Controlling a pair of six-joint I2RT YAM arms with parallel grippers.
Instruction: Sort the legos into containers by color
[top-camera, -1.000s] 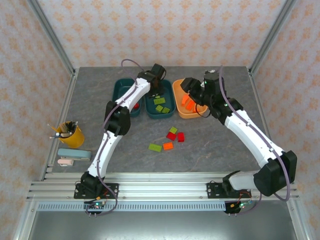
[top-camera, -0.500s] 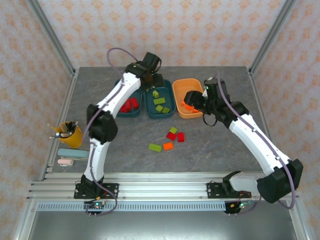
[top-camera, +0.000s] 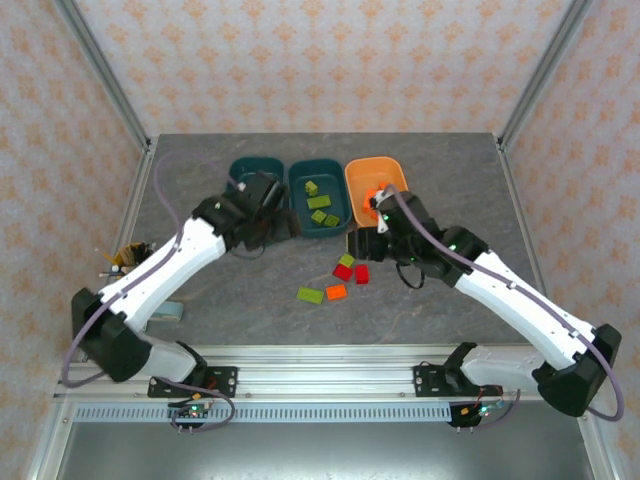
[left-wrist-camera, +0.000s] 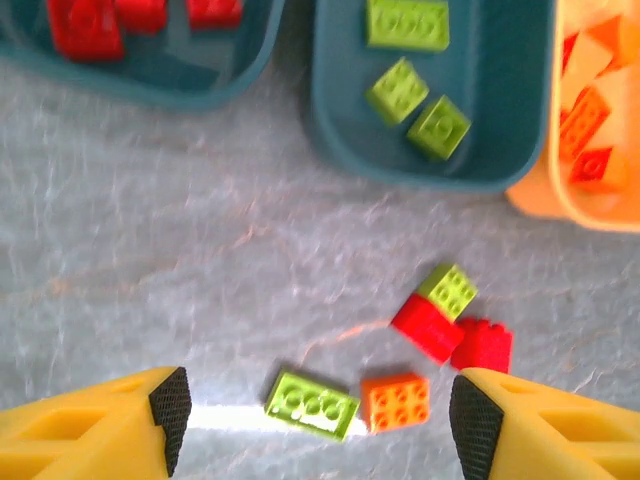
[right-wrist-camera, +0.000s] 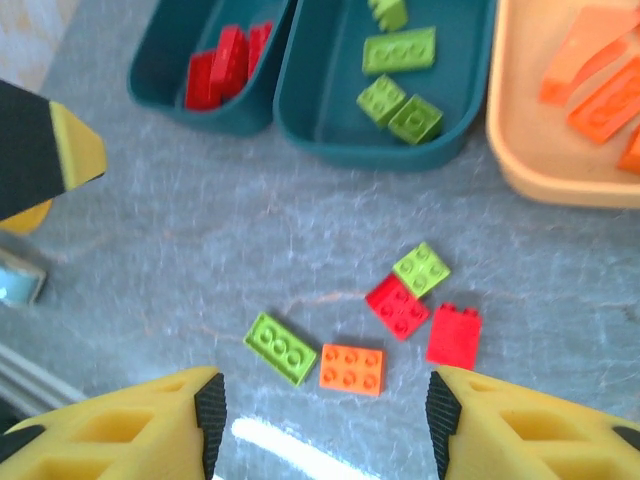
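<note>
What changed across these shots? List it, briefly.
Both arms pulled back toward the near edge: the left gripper from over the middle teal tub, the right gripper from over the orange tub. Both stand open and empty now. The five loose bricks lie as before.

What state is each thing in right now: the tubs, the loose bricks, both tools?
Teal tub: holds red bricks.
Second teal tub: holds green bricks.
Orange tub: holds orange bricks.
Five loose bricks, two green, two red, one orange: unsorted on the table.
Left tool: open, empty.
Right tool: open, empty.
</note>
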